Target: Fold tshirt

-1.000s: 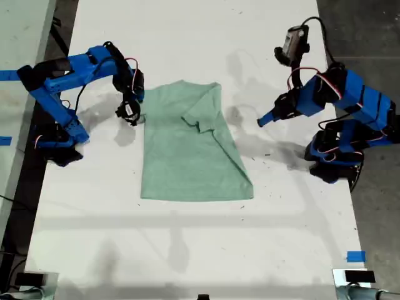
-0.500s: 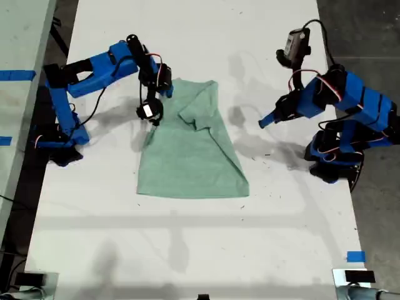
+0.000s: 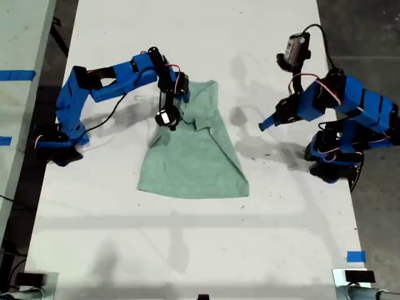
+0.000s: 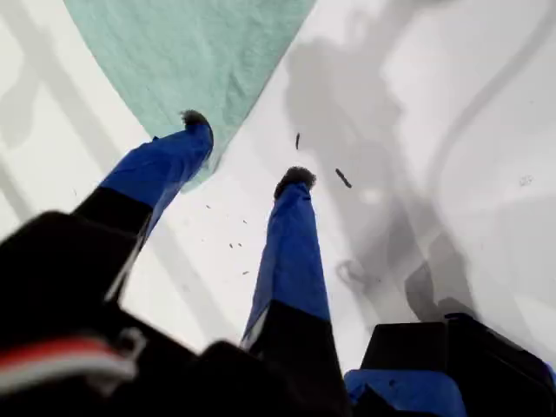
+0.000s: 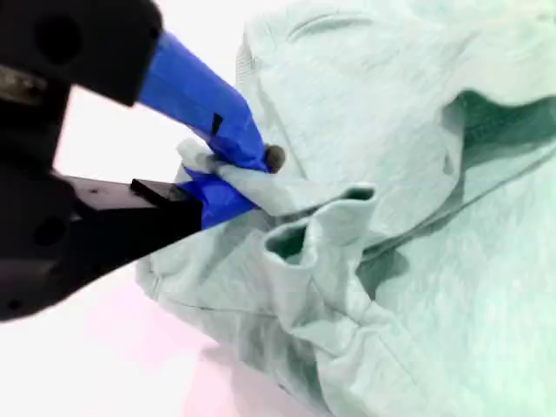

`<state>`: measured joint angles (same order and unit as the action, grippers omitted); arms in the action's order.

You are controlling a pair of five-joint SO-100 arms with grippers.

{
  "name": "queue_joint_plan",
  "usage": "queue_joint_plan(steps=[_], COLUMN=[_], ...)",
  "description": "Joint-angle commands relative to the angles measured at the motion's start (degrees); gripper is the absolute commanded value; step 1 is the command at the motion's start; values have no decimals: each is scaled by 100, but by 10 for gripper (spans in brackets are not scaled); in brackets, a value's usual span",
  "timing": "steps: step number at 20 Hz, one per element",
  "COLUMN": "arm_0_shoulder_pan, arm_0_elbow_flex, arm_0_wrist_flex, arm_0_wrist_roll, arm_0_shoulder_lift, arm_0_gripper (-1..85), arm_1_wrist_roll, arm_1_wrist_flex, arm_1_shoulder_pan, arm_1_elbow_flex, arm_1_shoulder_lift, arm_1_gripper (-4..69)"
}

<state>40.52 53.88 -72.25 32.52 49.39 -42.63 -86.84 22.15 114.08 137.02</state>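
Observation:
The pale mint-green tshirt [image 3: 203, 159] lies partly folded on the white table [image 3: 187, 250], mid-table in the exterior view. My second gripper [image 3: 170, 120] is over the shirt's upper part and is shut on a bunched fold of its cloth [image 5: 287, 195]; the tshirt [image 5: 417, 261] wrinkles around the pinch. My first gripper [image 3: 265, 123] hovers off the shirt toward the exterior view's right. In the first wrist view it [image 4: 246, 149] is open with nothing between its fingers, and a tshirt [image 4: 191, 52] edge lies just beyond one fingertip [image 4: 195, 122].
Both arm bases stand at the table's side edges in the exterior view. Blue tape [image 3: 355, 256] marks the table near that view's lower right, and more blue tape [image 3: 15, 75] sits on the surface at its left. Dark floor borders the table.
My second arm has swung toward the exterior view's right, dragging the shirt's edge inward over the cloth. The shirt's lower part shifted slightly. My first arm has barely moved.

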Motion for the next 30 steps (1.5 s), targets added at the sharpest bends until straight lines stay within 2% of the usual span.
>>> queue_joint_plan(steps=[1, 4, 7, 8, 11, 12, 15, 21, 25, 30], arm_0_shoulder_pan=[-246, -404, -721, -905, -1608, -1802, -2180, -2742, -2760, -2725], arm_0_elbow_flex=[-352, -343, -70, 202, 923, 1301, 3182, 5027, 6021, 6267], arm_0_wrist_flex=[202, -308, -1222, -1459, -1740, -1731, -1090, -659, 123, 352], arm_0_wrist_roll=[79, 35, 26, -158, -782, -1028, -1617, -2531, -2689, -2698], arm_0_shoulder_lift=[387, 1151, 1811, 2057, 2733, 3032, 4430, 5493, 5801, 5836], arm_0_gripper=[223, 239, 178, 184, 186, 189, 198, 231, 239, 239], arm_1_wrist_roll=[79, 149, 141, 132, 132, 158, 237, 457, 712, 905], arm_1_wrist_flex=[246, 466, 747, 826, 1099, 1134, 1222, 1529, 1652, 1696], arm_1_shoulder_pan=[-70, -158, -378, -466, -756, -844, -1107, -1477, -1793, -1934], arm_1_elbow_flex=[18, 290, 422, 422, 281, 149, -308, -791, -1081, -1002], arm_1_shoulder_lift=[158, 158, 44, -35, -554, -835, -1723, -2883, -3709, -3911], arm_1_gripper=[195, 192, 188, 188, 255, 275, 314, 330, 340, 338])
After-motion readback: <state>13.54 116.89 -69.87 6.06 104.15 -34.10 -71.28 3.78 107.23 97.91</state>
